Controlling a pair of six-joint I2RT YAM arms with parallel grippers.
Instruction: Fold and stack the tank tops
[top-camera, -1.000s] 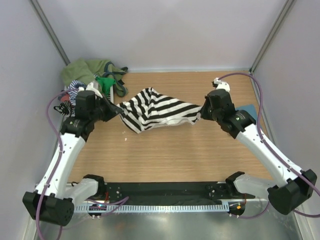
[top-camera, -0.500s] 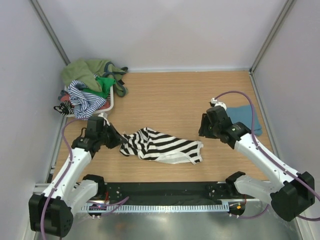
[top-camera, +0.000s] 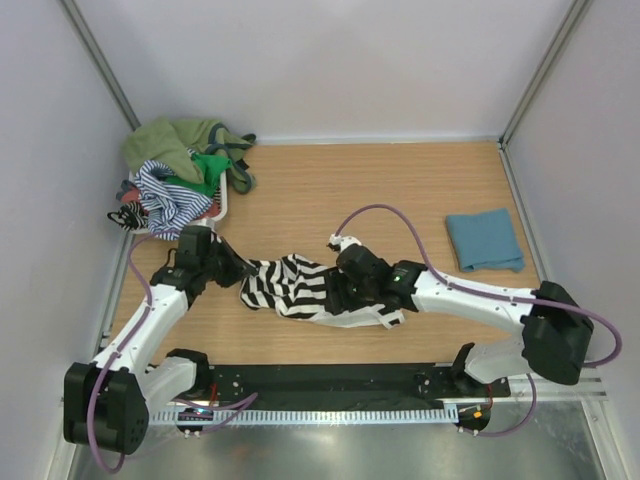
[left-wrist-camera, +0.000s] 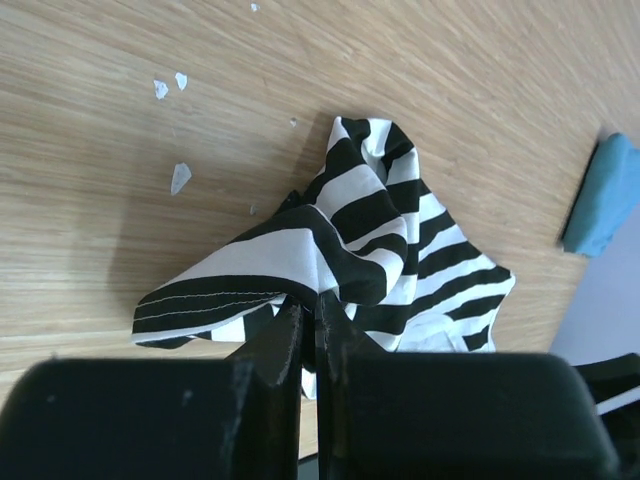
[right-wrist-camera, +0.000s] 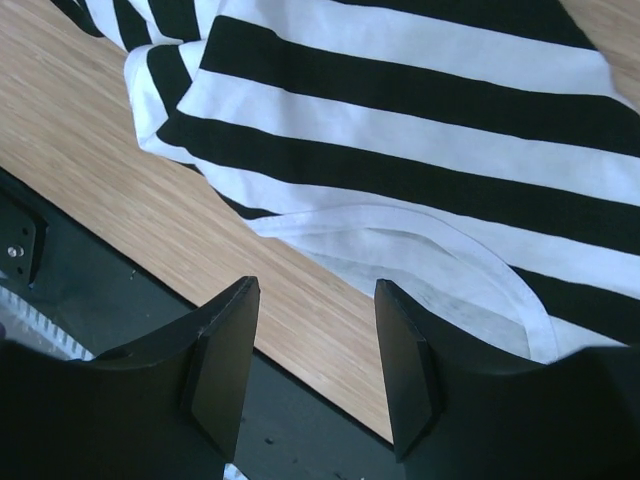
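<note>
Wooden surface (top-camera: 380, 180) | striped tank top (top-camera: 290, 285) lies crumpled near front centre | left fingers (left-wrist-camera: 290, 340) pinched shut on its left edge | right fingers (right-wrist-camera: 222, 350) spread apart just over its white hem, holding nothing | teal tank top (top-camera: 485, 240) folded flat at right, well apart | heap (top-camera: 180, 170) of other tops in back-left corner

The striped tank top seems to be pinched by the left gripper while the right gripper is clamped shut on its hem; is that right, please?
Not quite. The right wrist view shows the right gripper open, its fingers spread near the hem and gripping nothing. The left gripper does pinch the striped tank top.
</note>
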